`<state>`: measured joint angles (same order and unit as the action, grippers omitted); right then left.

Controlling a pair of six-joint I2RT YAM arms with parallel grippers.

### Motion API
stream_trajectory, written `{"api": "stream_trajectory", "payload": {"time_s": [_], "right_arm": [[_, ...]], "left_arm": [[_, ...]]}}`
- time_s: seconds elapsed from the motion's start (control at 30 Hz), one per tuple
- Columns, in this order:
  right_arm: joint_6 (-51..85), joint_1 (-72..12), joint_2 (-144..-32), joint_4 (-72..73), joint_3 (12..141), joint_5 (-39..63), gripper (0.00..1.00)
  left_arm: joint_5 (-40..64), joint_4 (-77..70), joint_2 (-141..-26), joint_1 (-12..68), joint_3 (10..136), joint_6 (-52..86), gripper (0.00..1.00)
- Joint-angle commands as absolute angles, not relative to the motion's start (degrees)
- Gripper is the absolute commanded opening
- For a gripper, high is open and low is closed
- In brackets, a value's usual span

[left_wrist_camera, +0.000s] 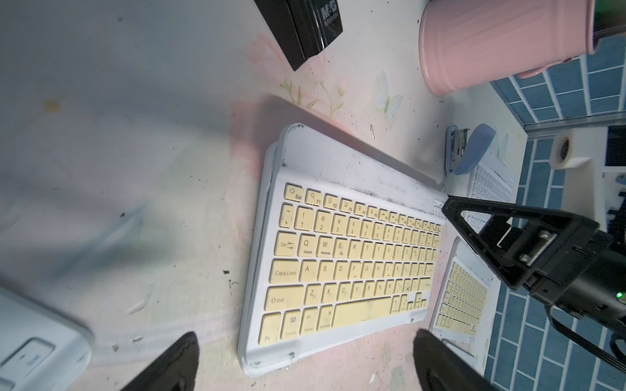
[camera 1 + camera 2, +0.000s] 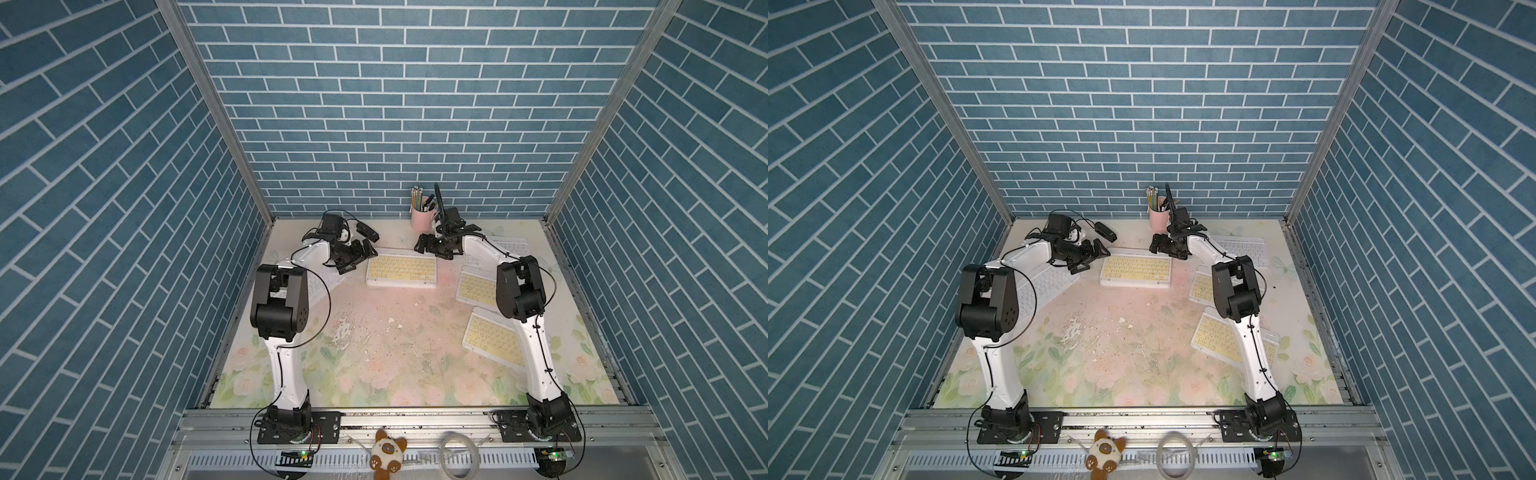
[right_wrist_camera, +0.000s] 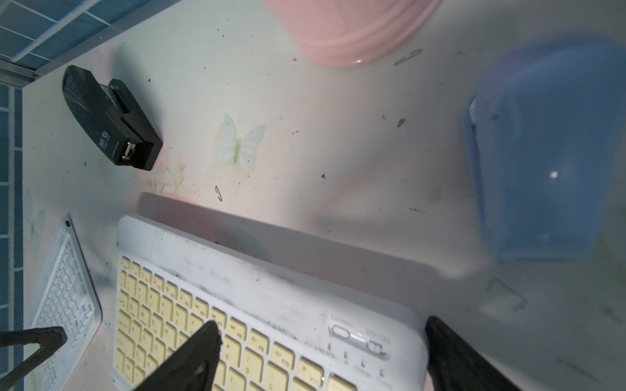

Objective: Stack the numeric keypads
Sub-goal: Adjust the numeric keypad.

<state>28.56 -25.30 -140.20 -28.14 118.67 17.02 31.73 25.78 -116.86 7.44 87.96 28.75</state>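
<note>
One slim white-framed keypad (image 1: 345,257), pale-yellow keys, smudged grey.

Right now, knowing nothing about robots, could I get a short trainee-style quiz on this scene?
1. True or false: the black stapler lies on the table, apart from the middle yellow-keyed keypad.
2. What holds the pencils? A pink cup; B blue box; C white tray.
3. Are the left tool and right tool open or shut?
Key: 1 true; 2 A; 3 both open.
</note>
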Motion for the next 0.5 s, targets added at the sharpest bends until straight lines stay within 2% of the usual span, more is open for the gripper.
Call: {"api": "stream_trajectory", "payload": {"time_s": [0.0, 0.3, 0.47], "right_arm": [[27.5, -25.6, -141.6, -29.9, 120.4, 15.9, 0.93], [26.1, -25.1, -139.0, -30.1, 117.9, 14.5, 0.93], [25.9, -24.8, -134.1, -28.2, 113.2, 14.1, 0.94]], "left_arm": [[32.5, 25.5, -115.3, 7.3, 86.7, 28.7, 1.0], [33.0, 27.7, -113.8, 7.2, 86.7, 27.7, 0.99], [26.6, 36.9, -109.9, 7.0, 88.1, 21.7, 1.0]]}}
